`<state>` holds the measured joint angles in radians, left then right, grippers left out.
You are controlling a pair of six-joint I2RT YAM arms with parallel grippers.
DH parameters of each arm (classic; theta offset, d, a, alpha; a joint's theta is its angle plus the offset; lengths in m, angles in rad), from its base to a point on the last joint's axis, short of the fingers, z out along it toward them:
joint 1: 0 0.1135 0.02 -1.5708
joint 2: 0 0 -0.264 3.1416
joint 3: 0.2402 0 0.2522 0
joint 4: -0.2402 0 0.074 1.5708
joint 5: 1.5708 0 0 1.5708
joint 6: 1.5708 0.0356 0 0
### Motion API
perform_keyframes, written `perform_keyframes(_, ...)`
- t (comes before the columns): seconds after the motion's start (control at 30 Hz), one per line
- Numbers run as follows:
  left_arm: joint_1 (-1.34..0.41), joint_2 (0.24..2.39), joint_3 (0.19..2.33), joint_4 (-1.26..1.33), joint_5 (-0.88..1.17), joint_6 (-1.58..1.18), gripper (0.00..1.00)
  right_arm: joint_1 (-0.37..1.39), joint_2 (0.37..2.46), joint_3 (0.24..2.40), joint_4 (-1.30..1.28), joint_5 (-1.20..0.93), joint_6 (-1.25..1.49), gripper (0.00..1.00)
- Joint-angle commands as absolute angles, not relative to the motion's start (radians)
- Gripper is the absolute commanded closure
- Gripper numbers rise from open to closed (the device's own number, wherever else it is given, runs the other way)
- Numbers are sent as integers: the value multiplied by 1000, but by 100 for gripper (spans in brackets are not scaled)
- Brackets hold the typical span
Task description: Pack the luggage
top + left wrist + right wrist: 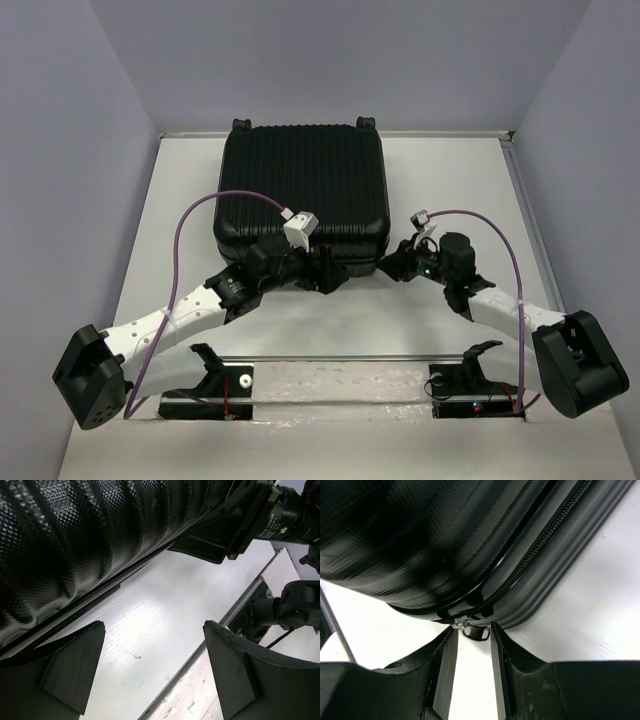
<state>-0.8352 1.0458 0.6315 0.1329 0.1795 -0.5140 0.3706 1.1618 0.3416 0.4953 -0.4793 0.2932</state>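
The right gripper [472,632] has its fingers drawn to a narrow slot, and the zipper pull [471,629] of the luggage [300,185] sits in the mouth of that slot, at 12 o'clock from the fingertips. Whether the pads actually pinch it cannot be told. The zipper [530,560] runs away from the pull toward 1 o'clock, between the two ribbed shells. The left gripper [150,665] is spread wide with nothing between its fingers, only bare white table [450,310] below. The textured shell rises close by at its 10 o'clock, with the near finger right beside the seam. Seen from above, the closed black case lies flat toward the 12 o'clock side of the table. Two small wheels [240,124] poke out at its far edge. The left gripper is at the case's 6 o'clock edge and the right gripper at its 4 o'clock corner. Both arms reach inward from their bases at 7 and 5 o'clock, elbows swung wide, and a purple cable [180,250] arches over each. A metal strip [350,357] crosses the table's near side. Plain lavender walls [60,150] enclose the table on three sides. In the top view the fingertips are black on black and cannot be separated from the shell. The wrist views cut off most of the case.
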Motion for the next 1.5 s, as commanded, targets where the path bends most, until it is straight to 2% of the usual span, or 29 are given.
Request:
perform_keyframes(0.0,-827,1035,658,146,160,-523,7,379,1177,403,618,-400,227,61)
perform_keyframes(0.1,-827,1037,657,147,163,-526,8,379,1193,390,669,-393,216,65)
perform_keyframes(0.23,-827,1051,664,153,178,-526,8,379,1195,370,739,-371,230,77)
perform_keyframes(0.3,-827,1054,667,156,187,-523,9,379,1190,362,758,-361,239,80)
perform_keyframes(0.43,-827,1068,680,164,184,-520,10,379,1186,362,755,-382,252,93)
perform_keyframes(0.57,-827,1114,744,201,195,-509,10,405,1164,354,693,-382,296,93)
perform_keyframes(0.77,-825,1270,905,187,117,-474,9,584,1095,364,458,-241,308,93)
perform_keyframes(0.93,-825,1341,957,216,58,-480,10,706,978,342,272,-160,356,93)
perform_keyframes(1.1,-822,1417,1015,250,54,-486,10,784,942,307,308,-167,457,93)
perform_keyframes(1.3,-812,1471,1045,284,66,-511,11,893,1125,356,533,-97,555,93)
perform_keyframes(1.4,-799,1421,1034,285,71,-543,12,902,1183,376,564,-25,590,93)
perform_keyframes(1.47,-799,1314,1025,258,23,-529,12,902,1172,382,522,53,575,93)
